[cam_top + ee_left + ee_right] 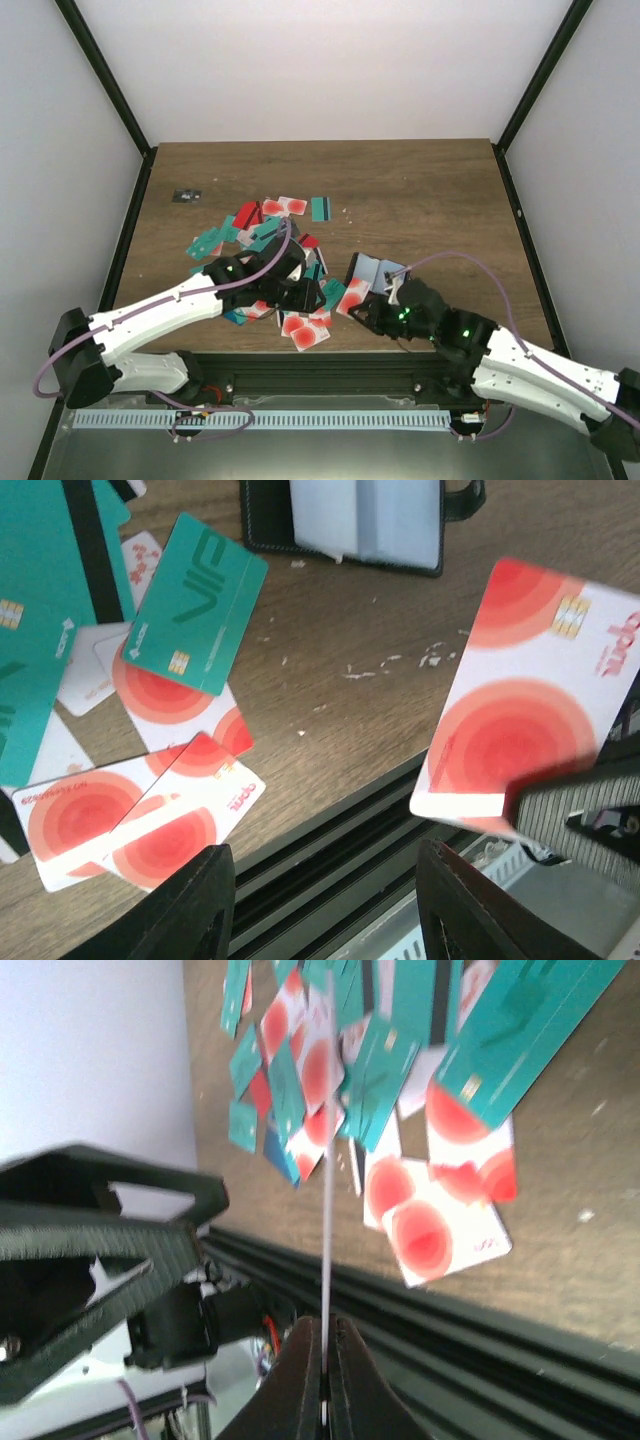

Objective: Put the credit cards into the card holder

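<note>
Many credit cards [268, 228], teal, red and white with red circles, lie in a heap left of the table's middle. The black card holder [378, 271] lies open, its pale inside up; it also shows at the top of the left wrist view [360, 520]. My right gripper [368, 312] is shut on a white card with red circles [352, 298] and holds it above the table's front edge. That card shows flat in the left wrist view [530, 710] and edge-on in the right wrist view [326, 1160] above my right gripper [325, 1345]. My left gripper [305, 297] is open and empty over the front edge [325, 880].
A tiny dark grey object [186, 196] lies at the back left. A teal VIP card [195, 600] and two white-and-red cards [130, 815] lie near the black front rail [330, 840]. The left gripper's finger [100, 1250] is close beside the held card.
</note>
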Action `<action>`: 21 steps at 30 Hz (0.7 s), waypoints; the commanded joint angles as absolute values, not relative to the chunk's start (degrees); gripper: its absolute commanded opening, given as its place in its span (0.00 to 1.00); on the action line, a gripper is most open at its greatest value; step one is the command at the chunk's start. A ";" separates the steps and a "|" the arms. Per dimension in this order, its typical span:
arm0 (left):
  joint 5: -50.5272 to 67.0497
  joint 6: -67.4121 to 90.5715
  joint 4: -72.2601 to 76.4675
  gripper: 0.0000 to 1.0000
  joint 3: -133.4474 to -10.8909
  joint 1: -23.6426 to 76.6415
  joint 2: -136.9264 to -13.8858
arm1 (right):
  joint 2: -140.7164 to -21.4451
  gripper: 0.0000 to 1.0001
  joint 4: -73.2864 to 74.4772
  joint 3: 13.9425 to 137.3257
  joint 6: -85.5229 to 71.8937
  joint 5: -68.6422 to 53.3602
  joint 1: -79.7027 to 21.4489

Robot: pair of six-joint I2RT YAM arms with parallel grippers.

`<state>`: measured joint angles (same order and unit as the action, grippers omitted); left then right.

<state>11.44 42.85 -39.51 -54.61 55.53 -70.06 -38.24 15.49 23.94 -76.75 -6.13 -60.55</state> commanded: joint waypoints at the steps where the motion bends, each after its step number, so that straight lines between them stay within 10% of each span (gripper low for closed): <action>1: 10.40 42.08 -40.98 0.52 -59.74 55.23 -73.26 | -38.63 0.01 28.35 29.34 -65.01 -12.21 -50.96; 21: 18.68 29.23 -41.92 0.44 -85.82 49.45 -106.52 | -52.59 0.01 27.97 32.15 -42.11 -25.53 -18.02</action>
